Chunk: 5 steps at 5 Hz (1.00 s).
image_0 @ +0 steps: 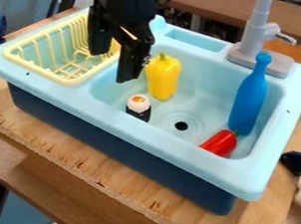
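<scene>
The gripper (110, 67) hangs over the left part of the sink, by the divider next to the drying rack, with its two fingers apart and nothing between them. Just right of it a yellow bell pepper (162, 77) stands upright in the basin against the back wall. A sushi roll (139, 106) with a white and orange top and a dark base sits on the basin floor in front of the yellow pepper. At the right of the basin, a blue bottle (249, 96) leans upright, and a red pepper (219, 143) lies at its foot, near the front right corner.
The light blue sink (156, 153) rests on a wooden table (100, 171). Its yellow wire rack (65, 80) occupies the left side. A grey faucet (256, 31) rises at the back right edge. The round drain (181, 126) lies mid-basin.
</scene>
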Available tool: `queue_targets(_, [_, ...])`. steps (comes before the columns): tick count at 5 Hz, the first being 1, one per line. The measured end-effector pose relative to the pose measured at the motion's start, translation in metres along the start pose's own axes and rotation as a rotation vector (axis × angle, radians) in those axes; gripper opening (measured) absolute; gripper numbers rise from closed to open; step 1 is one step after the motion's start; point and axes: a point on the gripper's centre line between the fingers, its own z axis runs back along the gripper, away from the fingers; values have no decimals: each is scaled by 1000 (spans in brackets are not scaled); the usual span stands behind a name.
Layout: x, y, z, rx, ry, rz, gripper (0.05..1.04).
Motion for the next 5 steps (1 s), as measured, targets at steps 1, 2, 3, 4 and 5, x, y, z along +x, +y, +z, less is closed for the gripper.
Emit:
queue_targets(1, [0, -3, -9, -14, 28, 0, 1001])
queue_targets(2, [16, -2, -7, -50, 10, 67, 1001])
queue_targets(3, [25, 11, -3, -90, -23, 152, 1001])
queue_targets(4, [35, 17, 1, -94, -44, 197, 1001])
queue_targets(5, [46, 19, -9, -104, 1, 223, 1001])
